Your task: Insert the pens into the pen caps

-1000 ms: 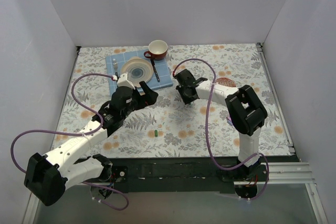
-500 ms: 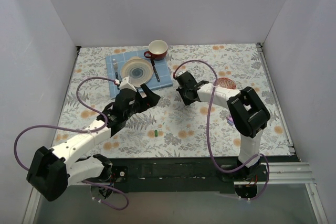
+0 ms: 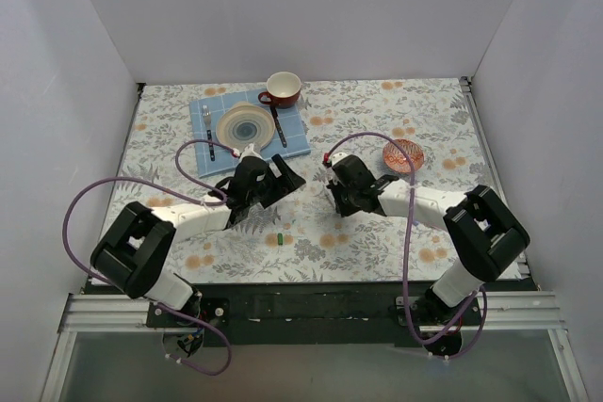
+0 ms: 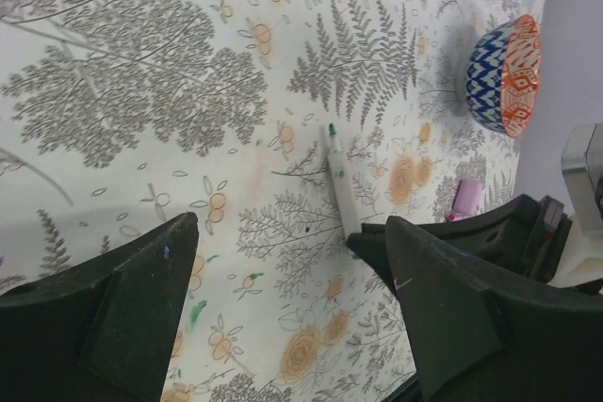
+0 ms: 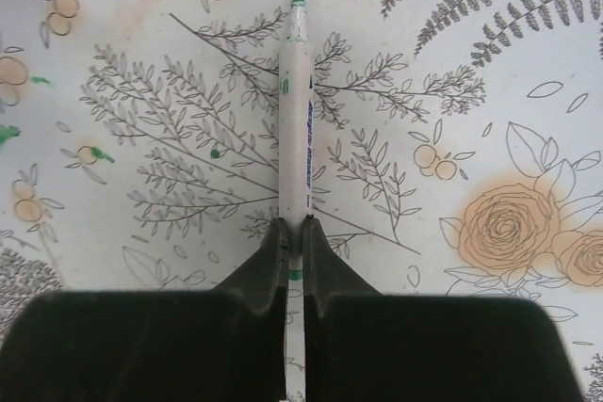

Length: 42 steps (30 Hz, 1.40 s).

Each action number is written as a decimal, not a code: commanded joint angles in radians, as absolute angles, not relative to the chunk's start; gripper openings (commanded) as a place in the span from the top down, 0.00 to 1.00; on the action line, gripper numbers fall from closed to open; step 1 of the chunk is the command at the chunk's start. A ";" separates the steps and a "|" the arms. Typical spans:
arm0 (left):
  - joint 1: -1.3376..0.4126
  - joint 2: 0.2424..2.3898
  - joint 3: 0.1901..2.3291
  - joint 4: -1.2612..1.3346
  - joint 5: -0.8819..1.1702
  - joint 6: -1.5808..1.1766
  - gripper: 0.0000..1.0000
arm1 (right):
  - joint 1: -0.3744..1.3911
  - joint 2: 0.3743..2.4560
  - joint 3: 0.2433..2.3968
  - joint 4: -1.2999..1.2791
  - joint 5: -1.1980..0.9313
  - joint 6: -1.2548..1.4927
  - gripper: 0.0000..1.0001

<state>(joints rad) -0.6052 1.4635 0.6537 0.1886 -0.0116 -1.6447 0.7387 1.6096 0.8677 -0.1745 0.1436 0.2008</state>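
Note:
My right gripper (image 5: 294, 233) is shut on a slim white pen (image 5: 295, 120) with a green tip that points away from it, low over the flowered cloth. In the top view this gripper (image 3: 332, 185) is at the table's middle. My left gripper (image 3: 287, 176) is open and empty, facing it from the left. The left wrist view shows the same pen (image 4: 340, 185) ahead between my open fingers (image 4: 122, 308), with a small pink piece (image 4: 464, 200) beyond it. A dark green pen cap (image 3: 280, 238) lies on the cloth nearer than both grippers.
A blue mat at the back holds a plate (image 3: 245, 125), a fork (image 3: 208, 124) and a knife (image 3: 279, 126); a red cup (image 3: 282, 88) stands behind. A small patterned bowl (image 3: 402, 154) sits right of my right gripper, also in the left wrist view (image 4: 504, 72).
Both arms have stretched out low over the table. The left gripper has moved right toward the middle; the right gripper has moved nearer, uncovering the patterned bowl.

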 commanded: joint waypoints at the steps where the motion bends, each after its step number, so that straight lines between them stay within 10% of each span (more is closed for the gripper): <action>1: -0.607 1.529 0.704 0.336 0.067 -1.645 0.21 | 0.753 1.536 0.848 -0.098 0.065 0.252 0.99; 13: -0.640 1.652 0.712 0.341 0.045 -1.646 0.22 | 0.782 1.572 0.867 -0.077 0.090 0.301 0.99; 17: -0.641 1.631 0.703 0.295 -0.028 -1.651 0.22 | 0.805 1.612 0.894 -0.127 0.150 0.287 0.68; 20: -0.640 1.632 0.710 0.267 -0.043 -1.643 0.21 | 0.850 1.654 0.943 -0.193 0.242 0.272 0.65; 42: -0.640 1.617 0.696 0.202 -0.043 -1.699 0.21 | 0.939 1.694 0.871 -0.216 0.328 0.259 0.77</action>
<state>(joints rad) -0.6392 1.6455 0.7029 0.2779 -0.0288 -1.6611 0.9249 1.6871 0.9352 -0.2031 0.3401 0.2337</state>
